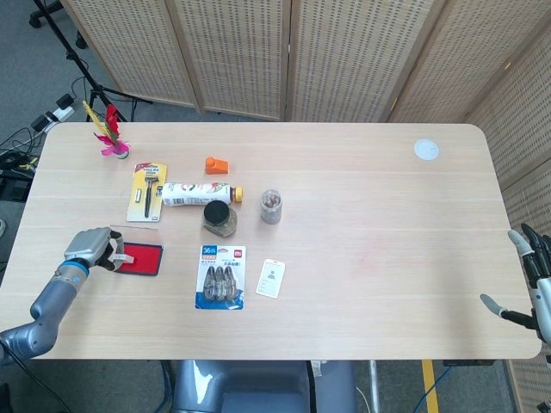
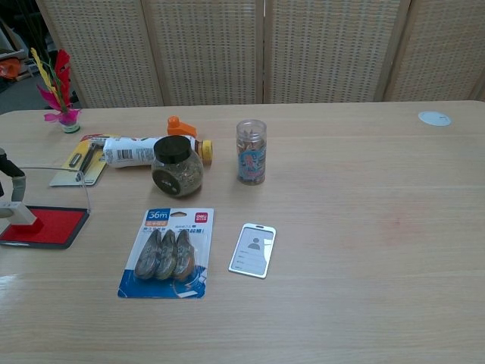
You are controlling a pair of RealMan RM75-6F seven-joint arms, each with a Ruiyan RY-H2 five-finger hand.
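My left hand (image 1: 89,247) is at the table's front left and pinches a small white stamp (image 2: 18,214). The stamp's foot rests on the left end of the red ink pad (image 1: 140,259), which lies open with its clear lid (image 2: 53,186) standing up behind it. In the chest view only a dark finger (image 2: 9,173) and the stamp show at the left edge, over the red ink pad (image 2: 45,226). My right hand (image 1: 535,284) hangs off the table's right edge, fingers spread, holding nothing.
Right of the pad lie a blue correction-tape pack (image 1: 221,276) and a white card (image 1: 270,278). Behind them are a dark-lidded jar (image 1: 219,218), a lying bottle (image 1: 198,194), a razor pack (image 1: 147,192), a small clear jar (image 1: 271,206), an orange piece (image 1: 215,164), a feather toy (image 1: 110,138) and a white disc (image 1: 425,150).
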